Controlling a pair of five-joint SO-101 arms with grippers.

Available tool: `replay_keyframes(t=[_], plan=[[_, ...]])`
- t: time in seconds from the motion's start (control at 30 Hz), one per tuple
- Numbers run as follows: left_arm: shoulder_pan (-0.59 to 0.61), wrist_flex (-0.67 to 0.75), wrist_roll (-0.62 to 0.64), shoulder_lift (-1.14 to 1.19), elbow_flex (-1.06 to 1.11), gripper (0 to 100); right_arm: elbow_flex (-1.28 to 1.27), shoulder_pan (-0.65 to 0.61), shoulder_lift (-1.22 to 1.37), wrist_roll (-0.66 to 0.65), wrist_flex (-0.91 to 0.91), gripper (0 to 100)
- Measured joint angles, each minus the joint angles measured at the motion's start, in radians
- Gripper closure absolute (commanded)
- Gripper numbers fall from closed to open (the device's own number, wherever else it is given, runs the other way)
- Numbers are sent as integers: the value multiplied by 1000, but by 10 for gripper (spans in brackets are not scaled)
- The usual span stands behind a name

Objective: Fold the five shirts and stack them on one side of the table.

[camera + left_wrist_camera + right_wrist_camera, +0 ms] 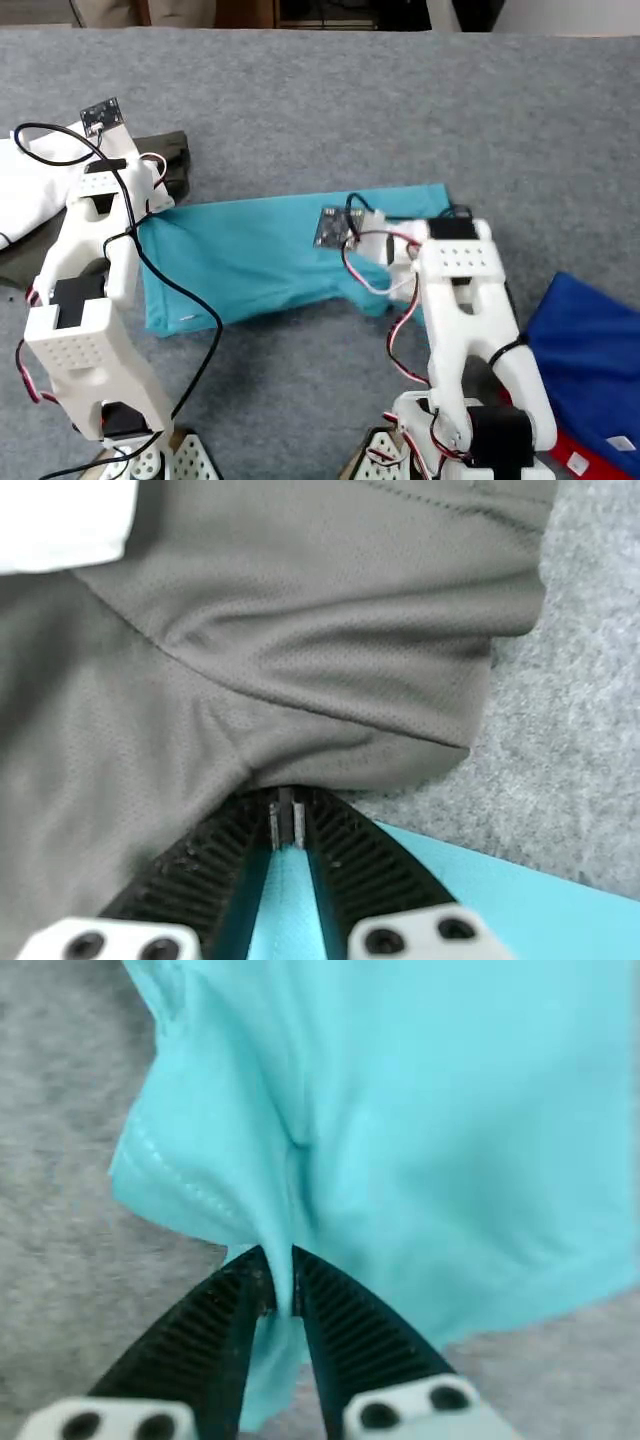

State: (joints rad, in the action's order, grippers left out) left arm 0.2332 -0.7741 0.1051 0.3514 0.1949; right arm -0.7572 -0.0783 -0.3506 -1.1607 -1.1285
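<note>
A fold of the teal shirt was in hand. It lay across the middle of the table as a long band, already doubled over lengthwise by the look of it, with its far edge straight and its near edge rumpled. The left gripper had its jaws pinched together on the shirt's edge at the left end, teal cloth running up between the black ribbed fingers to the tips. Just beyond those tips lay a grey shirt, spread loose, with a white shirt lying partly over it at the table's left edge. The right gripper was also clamped on teal cloth, holding a gathered ridge near the shirt's right end, where the fabric bunched and hung in soft pleats. A blue shirt and a red garment waited at the right, near corner. Judging from this, the next move would call for the left arm to hold its end down and the right arm to carry the other end over toward it, keeping the cloth taut so the band did not sag or twist. The left arm would need to stay clear of the grey shirt, lest it drag that along.
</note>
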Motion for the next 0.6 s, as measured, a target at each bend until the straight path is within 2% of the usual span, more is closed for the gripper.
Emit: replay_keyframes(t=[0.43, 0.6], plan=[[0, 0, 0, 0, 0, 982, 396, -61, 376, -2, -77, 995], [0, 0, 0, 0, 0, 982, 493, -127, 462, -74, -92, 990]])
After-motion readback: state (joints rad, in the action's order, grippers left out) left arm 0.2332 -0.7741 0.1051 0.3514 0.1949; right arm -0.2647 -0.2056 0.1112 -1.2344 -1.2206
